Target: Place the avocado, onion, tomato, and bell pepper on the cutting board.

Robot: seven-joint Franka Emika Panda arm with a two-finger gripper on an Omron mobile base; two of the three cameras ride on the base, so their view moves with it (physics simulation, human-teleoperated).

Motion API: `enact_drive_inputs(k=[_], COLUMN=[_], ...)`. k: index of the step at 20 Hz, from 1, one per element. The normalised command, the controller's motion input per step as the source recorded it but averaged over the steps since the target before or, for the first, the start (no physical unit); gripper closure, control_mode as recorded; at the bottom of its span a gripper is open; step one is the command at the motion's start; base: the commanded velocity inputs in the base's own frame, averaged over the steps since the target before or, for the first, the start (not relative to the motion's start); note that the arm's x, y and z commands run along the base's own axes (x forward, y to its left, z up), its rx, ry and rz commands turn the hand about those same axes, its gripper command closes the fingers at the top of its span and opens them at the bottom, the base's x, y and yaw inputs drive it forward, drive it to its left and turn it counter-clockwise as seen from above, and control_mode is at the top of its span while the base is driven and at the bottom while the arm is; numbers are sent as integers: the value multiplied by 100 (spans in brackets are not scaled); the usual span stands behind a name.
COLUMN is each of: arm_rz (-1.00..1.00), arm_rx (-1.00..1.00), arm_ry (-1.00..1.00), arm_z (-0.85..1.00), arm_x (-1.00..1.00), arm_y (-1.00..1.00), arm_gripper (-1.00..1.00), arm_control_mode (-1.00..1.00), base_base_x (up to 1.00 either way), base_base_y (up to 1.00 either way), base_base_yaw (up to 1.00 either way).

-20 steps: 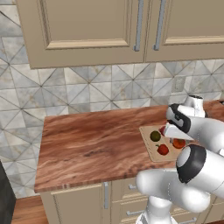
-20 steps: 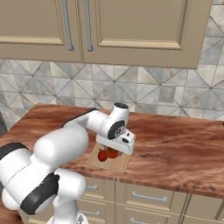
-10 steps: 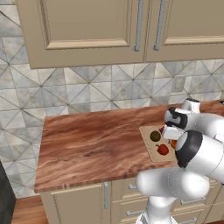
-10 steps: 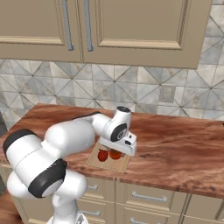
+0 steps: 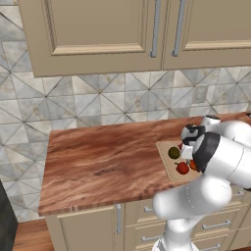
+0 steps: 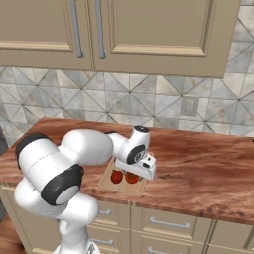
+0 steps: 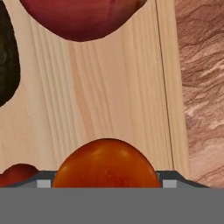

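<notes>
The pale cutting board (image 5: 165, 163) (image 6: 106, 181) (image 7: 109, 87) lies near the counter's front edge. On it rest the dark avocado (image 5: 173, 153) (image 7: 6, 65), the reddish-purple onion (image 7: 78, 17) and a red ball (image 5: 182, 168) (image 6: 117, 176) (image 7: 15, 173). My gripper (image 5: 189, 154) (image 6: 137, 171) (image 7: 106, 177) is low over the board. Its fingers flank an orange-red ball (image 7: 106, 164) (image 6: 132, 177) on both sides and appear shut on it. Which of the two red balls is the tomato and which the bell pepper, I cannot tell.
The reddish-brown wood counter (image 5: 103, 162) (image 6: 198, 168) stretches wide to both sides of the board. A tiled backsplash with an outlet (image 6: 188, 106) rises behind it, and cabinets (image 5: 147, 29) hang above. The board's edge (image 7: 168, 87) runs close to bare counter.
The hand has come down and toward the front onto the cutting board, to the orange-red ball. The things on the board have stayed put.
</notes>
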Motion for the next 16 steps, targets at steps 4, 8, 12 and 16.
enact_drive_inputs(k=[4,8,12,16], arm_rz=[0,0,0,0], arm_rx=[0,0,0,0], arm_ry=[0,-1,-4,-4], arm_z=[-31,-9,0,0], arm_x=[2,0,0,0], arm_y=[0,0,0,0], arm_gripper=[-100,-100,-100,-100], arm_control_mode=[-100,-100,-100,-100], base_base_x=[0,0,0,0], base_base_y=[0,0,0,0], base_base_yaw=[0,0,0,0])
